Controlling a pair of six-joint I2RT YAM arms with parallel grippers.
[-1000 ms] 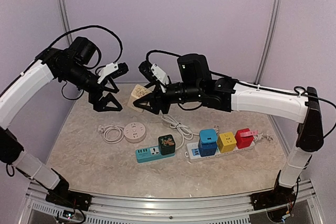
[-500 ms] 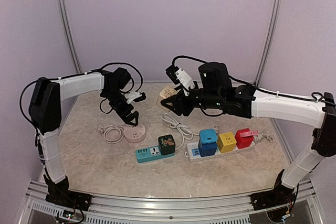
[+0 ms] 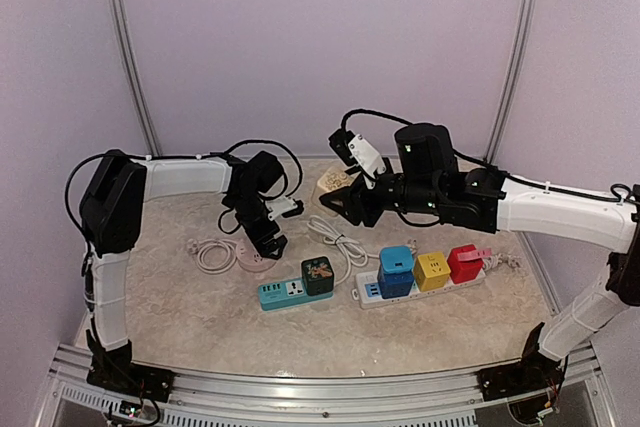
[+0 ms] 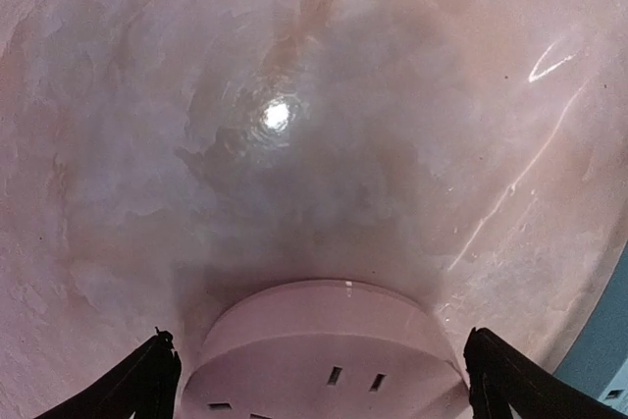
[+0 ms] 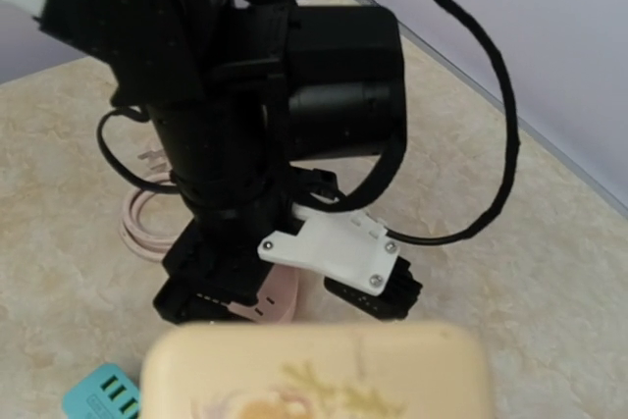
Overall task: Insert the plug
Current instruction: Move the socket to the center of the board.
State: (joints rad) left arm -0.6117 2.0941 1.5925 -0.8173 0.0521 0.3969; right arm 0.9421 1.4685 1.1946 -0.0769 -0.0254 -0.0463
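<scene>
Cream plug (image 3: 335, 179) hangs in the air above the back middle of the table (image 3: 180, 317), pinched in the right gripper (image 3: 345, 203). In the right wrist view it fills the bottom edge, blurred, with a faint printed pattern. The right arm rises from its base at the near right corner. Its long white forearm runs leftward above the white power strip (image 3: 420, 287) with its blue, yellow and red cubes. The wrist is held roughly level, pointing at the other arm.

The left arm stands up from its base, folds at a high elbow and stretches right, the wrist bent steeply down. The left gripper (image 3: 266, 244) is spread wide, one fingertip (image 4: 147, 385) on either side of the round pink socket (image 4: 324, 336). From the wrist view I cannot tell whether they touch it. Just beside it lies a teal strip (image 3: 285, 293) carrying a dark cube.
</scene>
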